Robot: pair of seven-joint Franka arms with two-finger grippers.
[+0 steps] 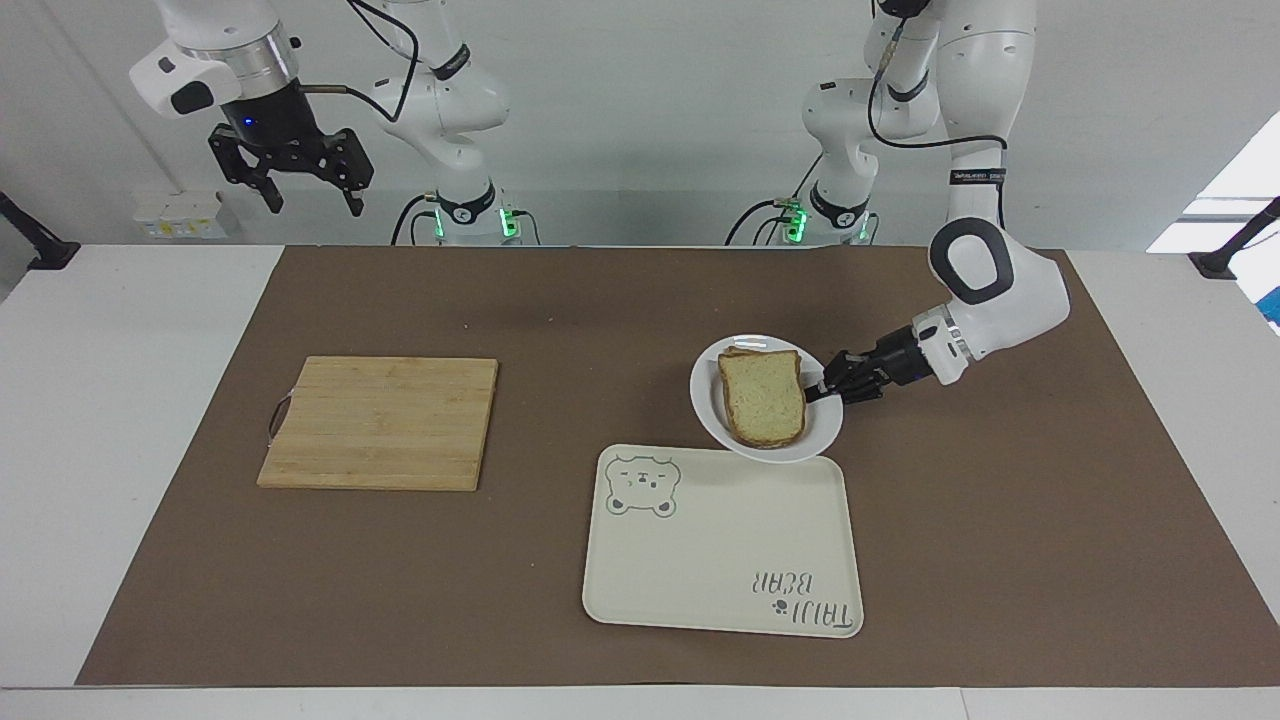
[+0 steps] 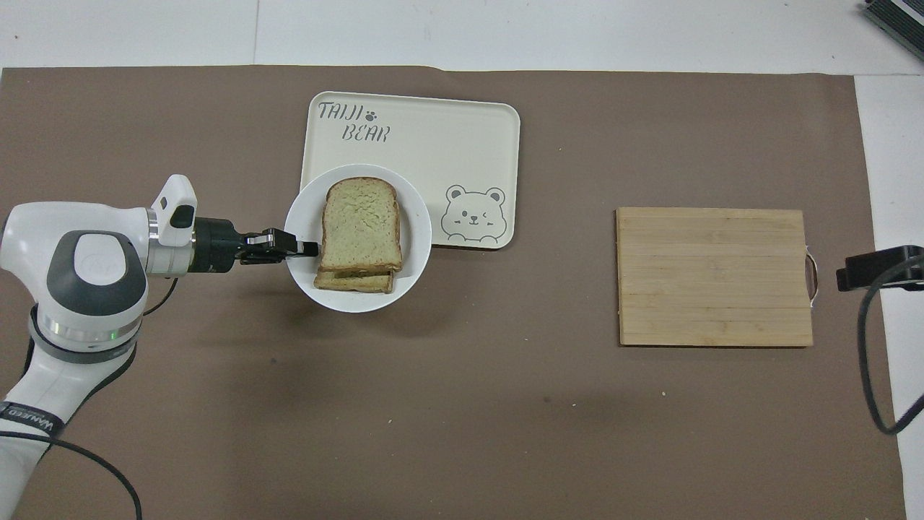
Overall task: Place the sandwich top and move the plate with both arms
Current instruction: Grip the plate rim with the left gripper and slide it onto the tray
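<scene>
The sandwich top, a plain bread slice, lies on another slice on the white plate. My left gripper is shut on the plate's rim at the side toward the left arm's end of the table. It holds the plate slightly tilted, well above the mat. The plate overlaps the edge of the cream tray nearer the robots. My right gripper waits open, high above the right arm's end of the table, with nothing in it.
A wooden cutting board with a metal handle lies on the brown mat toward the right arm's end. The cream tray carries a bear drawing and lettering.
</scene>
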